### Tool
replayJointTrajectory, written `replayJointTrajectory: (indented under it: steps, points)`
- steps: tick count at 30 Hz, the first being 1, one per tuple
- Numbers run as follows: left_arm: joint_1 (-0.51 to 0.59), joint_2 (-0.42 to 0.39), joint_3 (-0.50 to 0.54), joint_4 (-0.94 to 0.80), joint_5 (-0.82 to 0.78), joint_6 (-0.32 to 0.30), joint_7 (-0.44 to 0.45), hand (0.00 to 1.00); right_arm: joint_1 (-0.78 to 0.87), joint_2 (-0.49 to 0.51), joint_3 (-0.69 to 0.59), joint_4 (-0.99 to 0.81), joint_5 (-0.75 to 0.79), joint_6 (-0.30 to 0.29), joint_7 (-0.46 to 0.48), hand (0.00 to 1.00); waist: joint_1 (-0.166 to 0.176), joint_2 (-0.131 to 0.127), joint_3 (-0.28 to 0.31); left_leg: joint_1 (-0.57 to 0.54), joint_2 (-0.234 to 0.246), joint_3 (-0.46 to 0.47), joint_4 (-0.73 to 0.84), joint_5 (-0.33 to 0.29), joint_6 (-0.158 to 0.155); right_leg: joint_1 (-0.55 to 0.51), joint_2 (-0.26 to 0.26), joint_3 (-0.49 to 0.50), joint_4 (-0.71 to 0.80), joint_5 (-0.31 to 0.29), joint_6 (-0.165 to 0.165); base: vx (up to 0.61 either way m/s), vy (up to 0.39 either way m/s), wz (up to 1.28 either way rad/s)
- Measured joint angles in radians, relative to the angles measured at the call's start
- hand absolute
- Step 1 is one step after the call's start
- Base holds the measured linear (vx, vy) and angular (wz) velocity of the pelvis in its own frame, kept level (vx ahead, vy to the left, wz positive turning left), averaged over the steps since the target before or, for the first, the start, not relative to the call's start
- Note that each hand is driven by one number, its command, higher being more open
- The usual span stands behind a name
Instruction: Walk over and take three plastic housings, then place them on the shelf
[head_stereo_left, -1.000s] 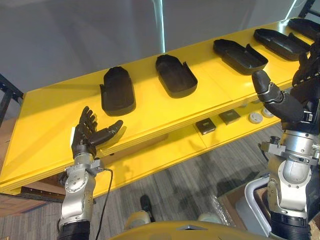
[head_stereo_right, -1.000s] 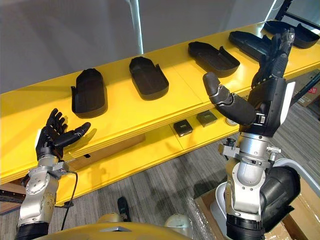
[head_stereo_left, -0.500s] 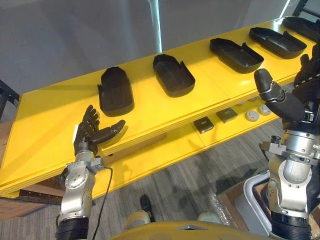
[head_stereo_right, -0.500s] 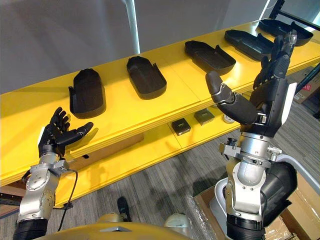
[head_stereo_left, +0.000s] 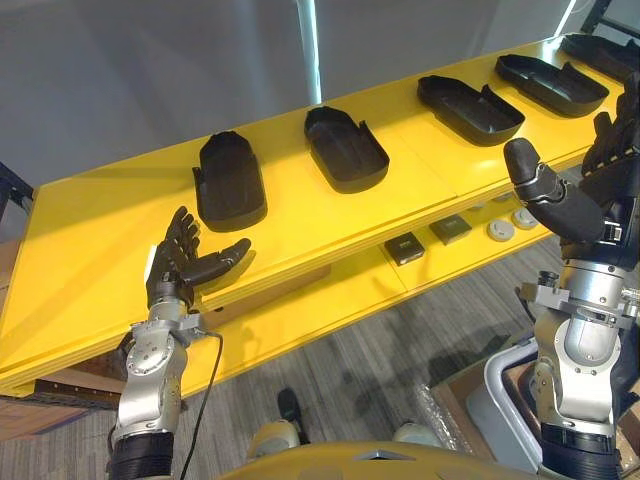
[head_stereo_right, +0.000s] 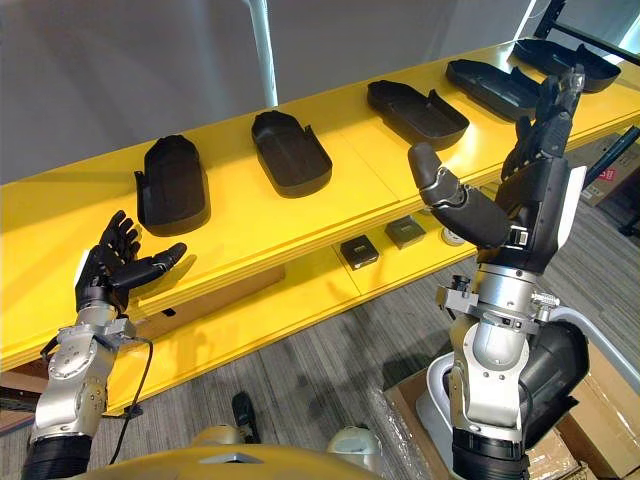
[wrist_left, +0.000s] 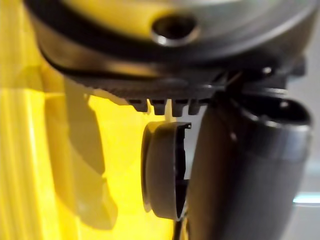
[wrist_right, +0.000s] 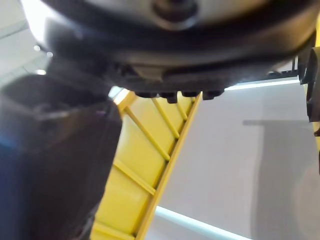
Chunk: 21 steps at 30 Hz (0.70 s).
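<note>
**Left hand** (head_stereo_left: 172, 272): raised, palm facing the robot's right, on a bent silver-grey arm, at the front edge of the upper shelf. Fingers are spread and nearly straight, thumb out to the side. It holds nothing.

**Right hand** (head_stereo_right: 537, 196): held upright, fingers straight and pointing up, thumb jutting towards the robot's left. It holds nothing and is clear of the shelf front.

**Floor** (head_stereo_left: 400, 365): grey wood-grain planks.

**Cardboard box** (head_stereo_right: 598, 420): brown, on the floor beside the right arm.

**Lower shelf** (head_stereo_left: 330, 297): yellow, set back under the upper one.
- Two dark square boxes (head_stereo_left: 404, 247) (head_stereo_left: 452, 229), side by side. Each has a pale mark on top, too small to read.
- Two white round pieces (head_stereo_left: 500, 229) (head_stereo_left: 523, 217), just beside the boxes.

**Upper shelf** (head_stereo_left: 100, 235): a long, glossy yellow board running away to the robot's right. It carries five black plastic housings in a spaced row, none touching another or either hand.
- First housing (head_stereo_right: 172, 185): just beyond the left hand. It also shows past that hand's thumb in the left wrist view (wrist_left: 162, 170).
- Second housing (head_stereo_right: 291, 152): hollow side up.
- Third housing (head_stereo_right: 417, 113): hollow side up.
- Fourth housing (head_stereo_right: 490, 86): hollow side up, partly behind the right hand's fingers (head_stereo_right: 552, 110).
- Fifth housing (head_stereo_right: 565, 57): at the far end.

**Wall** (head_stereo_left: 150, 70): plain grey, behind the shelf, crossed by bright vertical light strips (head_stereo_left: 310, 45).
</note>
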Motion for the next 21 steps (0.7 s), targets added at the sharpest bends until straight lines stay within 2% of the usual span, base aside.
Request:
replayJointTrajectory:
  steps: [21]
  points:
    - [-0.057,0.017,0.0,0.052,0.0,-0.001,-0.009,1.0,0.0,0.0,0.001,0.0,0.001,0.013,-0.017,1.0,-0.003,-0.005,0.003,0.001,0.0,0.013,0.0,0.0,0.0,-0.001,0.001,0.013,-0.019,0.015,-0.002,0.0,0.0,0.0]
